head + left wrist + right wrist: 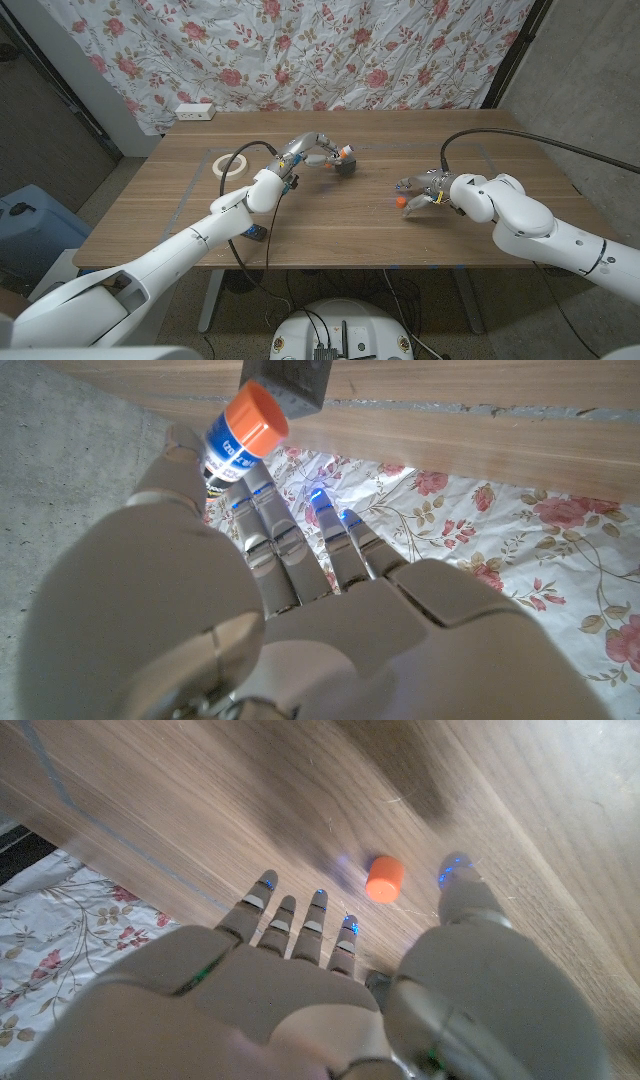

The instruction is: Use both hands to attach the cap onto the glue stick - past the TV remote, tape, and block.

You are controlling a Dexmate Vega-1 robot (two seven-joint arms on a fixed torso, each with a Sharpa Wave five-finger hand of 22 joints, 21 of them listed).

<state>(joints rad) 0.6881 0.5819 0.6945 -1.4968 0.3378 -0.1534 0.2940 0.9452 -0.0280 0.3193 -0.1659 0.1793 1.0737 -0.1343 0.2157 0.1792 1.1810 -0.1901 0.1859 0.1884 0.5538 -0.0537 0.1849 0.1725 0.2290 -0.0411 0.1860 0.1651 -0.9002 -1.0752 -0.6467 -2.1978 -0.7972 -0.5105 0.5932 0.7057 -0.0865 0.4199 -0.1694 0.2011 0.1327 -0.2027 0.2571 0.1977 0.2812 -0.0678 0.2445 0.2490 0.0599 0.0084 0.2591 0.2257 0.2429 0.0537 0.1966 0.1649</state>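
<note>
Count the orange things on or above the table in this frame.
2. An orange cap lies on the table just ahead of the right hand. The orange end of the glue stick is held up by the left hand.

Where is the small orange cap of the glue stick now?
In the head view the small orange cap lies on the wooden table, right of centre, just beside the fingertips of the right hand, not yet gripped.
</note>
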